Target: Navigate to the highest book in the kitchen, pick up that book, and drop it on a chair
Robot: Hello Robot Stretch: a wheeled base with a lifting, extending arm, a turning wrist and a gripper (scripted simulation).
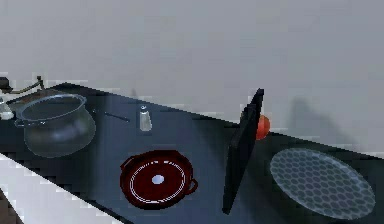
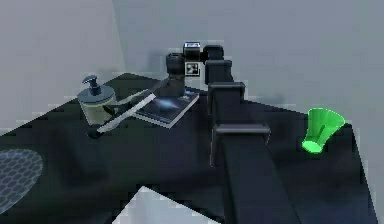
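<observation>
Book (image 2: 168, 106) lies flat on the counter (image 2: 60, 150), right at the gripper (image 2: 148, 98), soap dispenser (image 2: 97, 98) just beside. We can see the claw's open and hasn't got anything. A sloppy lift could clip that soap dispenser or drag the book.

A dark upright slab (image 1: 242, 150) half hides a red round thing (image 1: 265, 125).

The dark table (image 1: 205, 135) carries a grey pot (image 1: 55, 125) at the forward view's left. A small shaker (image 1: 145, 119) stands just right of it, and a red pan (image 1: 157, 180) sits at lower centre. A red-orange ball (image 1: 263, 125) lies right of centre, above a round mesh disc (image 1: 315, 178) at lower right. In the arm side view, a soap dispenser (image 2: 97, 100) stands at left and a green flared cup (image 2: 322, 130) at right.
</observation>
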